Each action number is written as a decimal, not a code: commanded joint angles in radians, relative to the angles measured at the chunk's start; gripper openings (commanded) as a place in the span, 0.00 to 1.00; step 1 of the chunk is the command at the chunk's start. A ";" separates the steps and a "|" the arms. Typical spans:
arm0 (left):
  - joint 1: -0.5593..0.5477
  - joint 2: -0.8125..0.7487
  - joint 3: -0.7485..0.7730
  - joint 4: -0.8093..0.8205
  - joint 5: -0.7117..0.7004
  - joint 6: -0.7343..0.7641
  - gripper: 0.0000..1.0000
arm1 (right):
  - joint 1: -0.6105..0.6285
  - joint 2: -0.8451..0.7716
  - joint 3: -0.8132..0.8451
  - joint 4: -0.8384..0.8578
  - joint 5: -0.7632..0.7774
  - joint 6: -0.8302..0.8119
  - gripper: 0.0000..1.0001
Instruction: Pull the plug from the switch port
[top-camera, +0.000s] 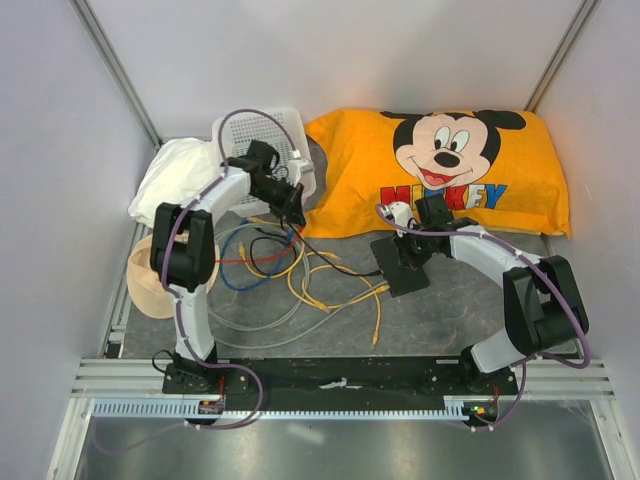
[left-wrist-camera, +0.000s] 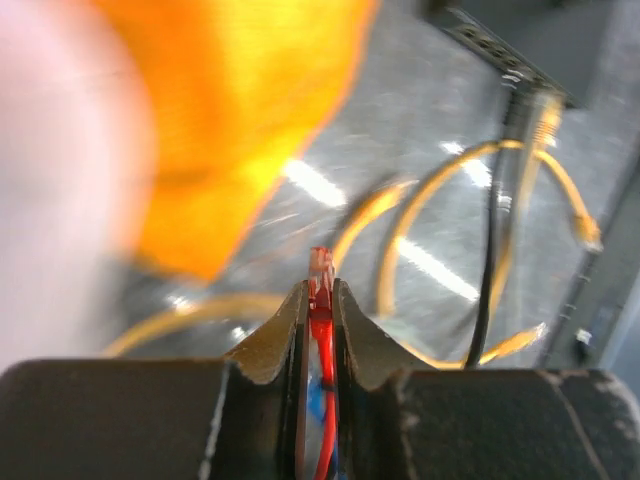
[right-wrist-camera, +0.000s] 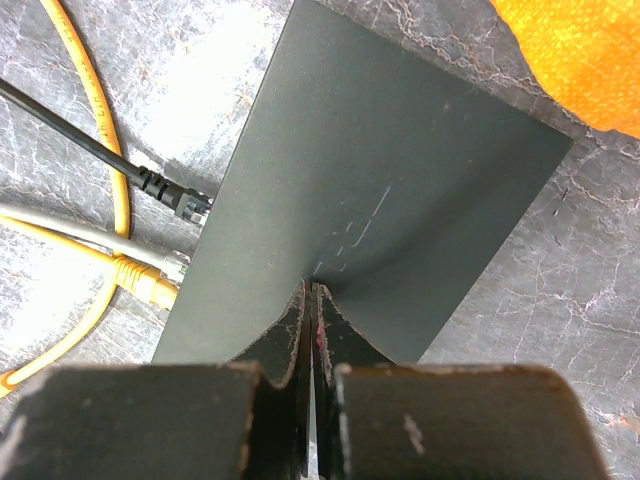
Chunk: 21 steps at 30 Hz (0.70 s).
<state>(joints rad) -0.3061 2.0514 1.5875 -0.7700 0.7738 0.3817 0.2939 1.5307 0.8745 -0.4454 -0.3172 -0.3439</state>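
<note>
The switch is a flat black box (top-camera: 400, 265), also in the right wrist view (right-wrist-camera: 380, 200) and at the top right of the left wrist view (left-wrist-camera: 500, 45). A black plug (right-wrist-camera: 190, 203), a grey plug (right-wrist-camera: 172, 265) and a yellow plug (right-wrist-camera: 140, 283) sit in sockets on its left edge. My right gripper (right-wrist-camera: 311, 290) is shut with its tips pressed on the box top (top-camera: 412, 248). My left gripper (left-wrist-camera: 320, 285) is shut on a red cable's plug (left-wrist-camera: 320, 262), held well left of the box near the pillow (top-camera: 293, 212), in no socket.
An orange Mickey pillow (top-camera: 440, 170) lies at the back. A white basket (top-camera: 262, 140) and white cloth (top-camera: 175, 175) are at the back left, with a beige object (top-camera: 150, 280) below them. Loose yellow, blue, red and grey cables (top-camera: 300, 280) are tangled between the arms.
</note>
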 joint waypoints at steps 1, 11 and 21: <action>0.070 -0.129 0.062 0.015 -0.189 0.045 0.02 | -0.012 0.032 -0.060 -0.036 0.141 -0.038 0.00; 0.085 -0.108 -0.055 0.164 -0.369 -0.082 0.02 | -0.012 0.020 -0.077 -0.027 0.148 -0.046 0.00; 0.084 -0.065 -0.064 0.218 -0.361 -0.109 0.13 | -0.010 0.020 -0.077 -0.026 0.147 -0.046 0.00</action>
<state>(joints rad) -0.2344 1.9636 1.5017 -0.6167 0.4793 0.2958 0.2962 1.5127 0.8509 -0.4179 -0.3138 -0.3450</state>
